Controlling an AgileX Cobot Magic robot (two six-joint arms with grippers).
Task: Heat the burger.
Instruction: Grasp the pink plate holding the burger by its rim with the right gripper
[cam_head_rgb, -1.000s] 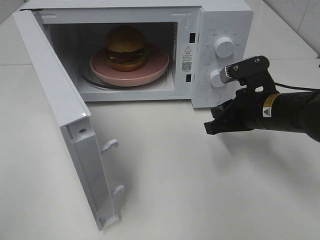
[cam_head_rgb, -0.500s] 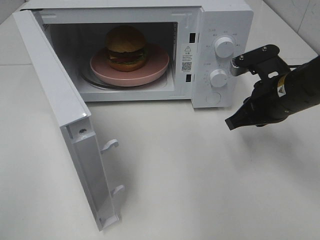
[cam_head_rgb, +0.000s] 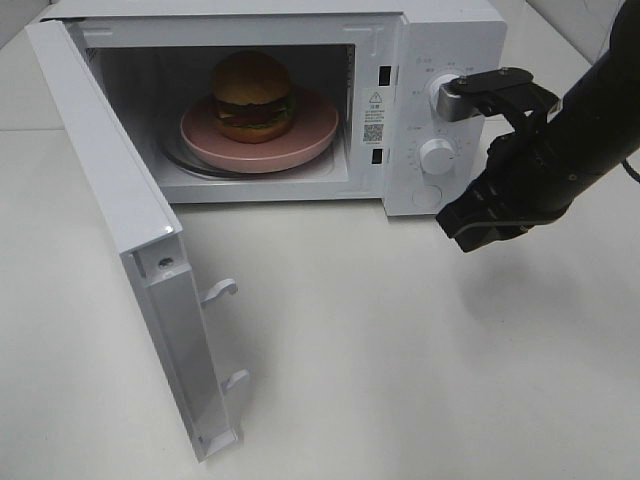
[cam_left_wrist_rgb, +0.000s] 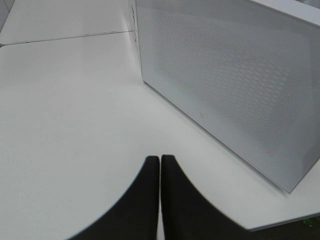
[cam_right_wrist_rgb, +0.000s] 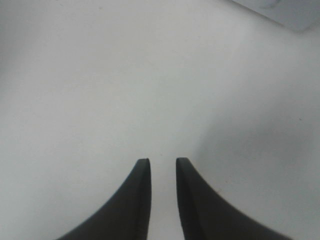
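At the right fingertips: your right gripper shows two dark fingers a narrow gap apart. They are parted a little with nothing between them, only bare table behind the gap.
At the left fingertips: your left gripper has its two tips pressed flat together and holds nothing.
Surface by the right gripper: plain matt white table, with a soft grey shadow to one side.
Surface by the left gripper: the same white top, crossed by a thin seam. A white perforated panel stands on it close ahead.
Table from above: pale and bare in front of the microwave, which sits at the back edge.
Door: the microwave door is swung wide open toward the left side, with two latch hooks showing on its inner face.
Burger: the burger sits upright on a round pink plate inside the open cavity, well apart from your right gripper.
Right arm pose: the black arm comes in from the right edge of the high view and slopes down toward the control panel. The wrist is bent so the gripper points down at the table but hangs clear of it.
Right gripper's place: just in front of the panel, near the lower knob. The grey wrist bracket sits beside the upper knob.
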